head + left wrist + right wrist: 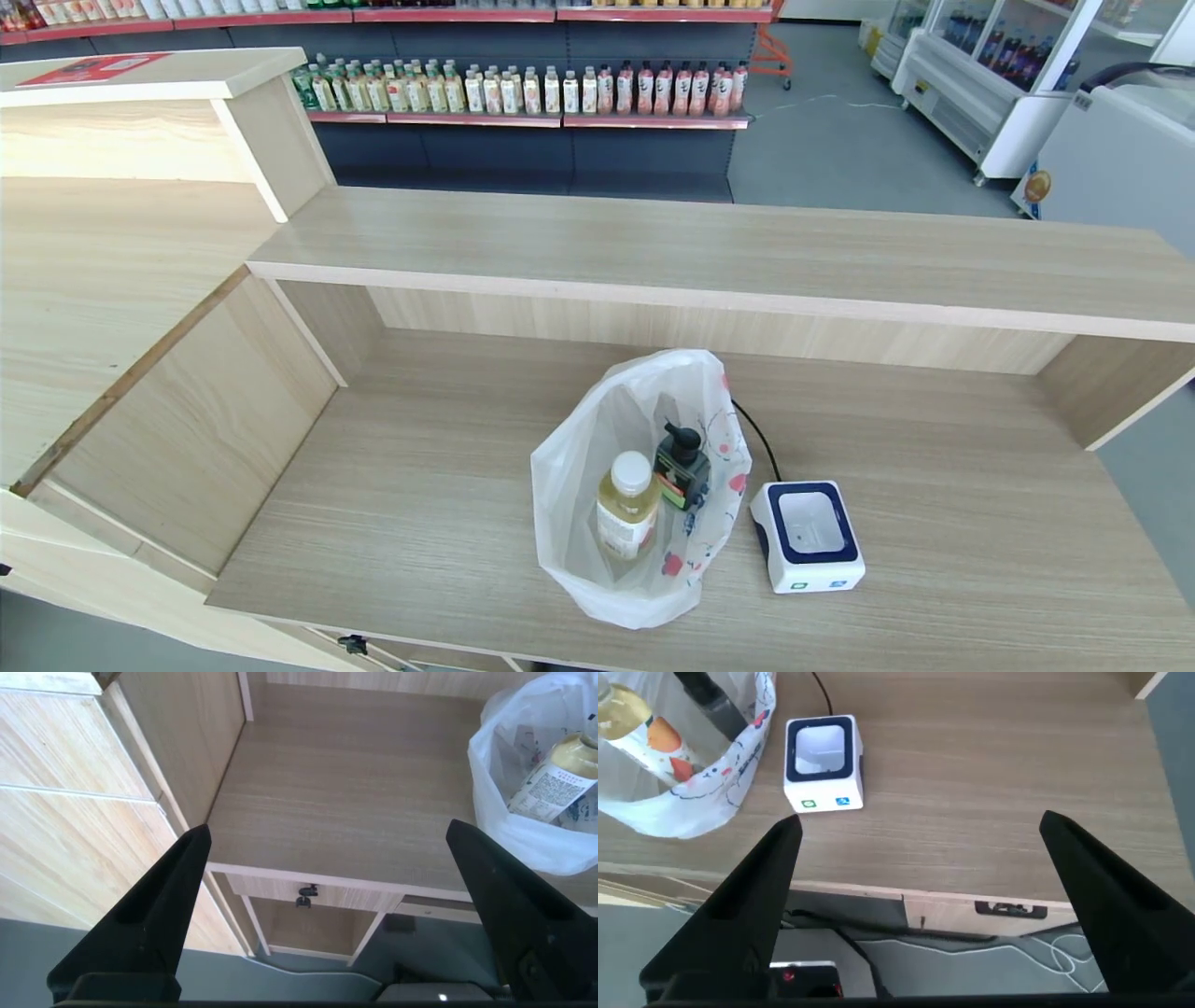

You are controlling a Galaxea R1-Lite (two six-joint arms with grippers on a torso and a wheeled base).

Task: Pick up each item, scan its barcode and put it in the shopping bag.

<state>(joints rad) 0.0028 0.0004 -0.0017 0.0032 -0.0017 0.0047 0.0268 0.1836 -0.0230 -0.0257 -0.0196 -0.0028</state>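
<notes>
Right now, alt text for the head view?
A white plastic shopping bag with red and blue print stands open on a light wooden counter, holding a yellow bottle with a white cap and a dark pump-top bottle. A white and navy box-shaped barcode scanner sits just to its right.

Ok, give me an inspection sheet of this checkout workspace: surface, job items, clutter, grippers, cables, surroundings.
Surface: wooden counter under a raised ledge.
Job's things: shopping bag standing open, with a white-capped bottle and a dark pump bottle inside; scanner on the counter to the bag's right.
Clutter: nothing seen.
Grippers: left gripper open and holding nothing, off the counter's front edge; right gripper likewise, in front of the scanner.
Cables: black cable runs from the scanner back past the bag.
Surroundings: shelves of bottles beyond the ledge; chiller cabinets to the far right.
</notes>
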